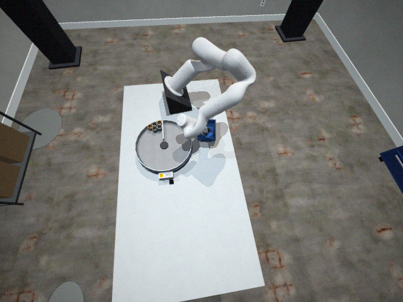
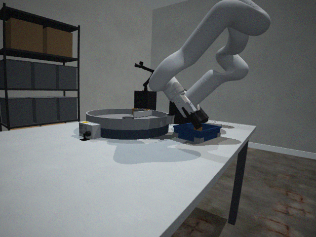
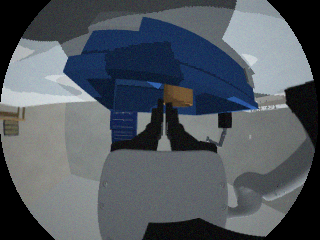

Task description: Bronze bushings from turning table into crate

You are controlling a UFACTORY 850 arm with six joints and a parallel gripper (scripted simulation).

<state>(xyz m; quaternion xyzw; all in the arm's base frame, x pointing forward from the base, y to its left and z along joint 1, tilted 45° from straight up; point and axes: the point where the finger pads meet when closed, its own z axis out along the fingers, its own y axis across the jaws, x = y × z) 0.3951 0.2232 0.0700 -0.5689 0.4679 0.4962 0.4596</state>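
A round grey turning table with a raised rim (image 1: 138,155) is seen on a long white desk (image 1: 182,227). A small blue plastic crate (image 1: 212,127) is placed just beside the turning table, on the side away from the dark metal shelf rack (image 2: 78,76), its near wall almost touching the rim.

The white six-joint arm (image 1: 227,97) is mounted on a black base plate (image 1: 178,105) at the far side of the turning table and is bent over and down into the crate. The black gripper (image 2: 197,125) is tilted steeply, with its tips lowered below the crate's rim (image 2: 188,132). In the wrist view the gripper (image 3: 164,112) is seen closed almost fully, its two fingers nearly touching. A short bronze-coloured cylindrical bushing (image 3: 178,95) is pinched at the tips, apparently by its thin wall, and is held inside the crate. Whether it rests on the crate floor cannot be told. From the exterior view only a small bronze patch (image 2: 199,128) is seen under the tips.

On the turning table, a cluster of bushings is gathered against the rim on the side nearest the base plate. Two bronze bushings (image 1: 150,126) (image 1: 158,122) and dark steel bushings (image 1: 156,128) are packed together there, beside a thin white bar (image 1: 162,133) running from the rim to the dark centre hub (image 1: 164,145). A small white control box (image 1: 165,175) is set against the turning table on the side opposite the base plate.
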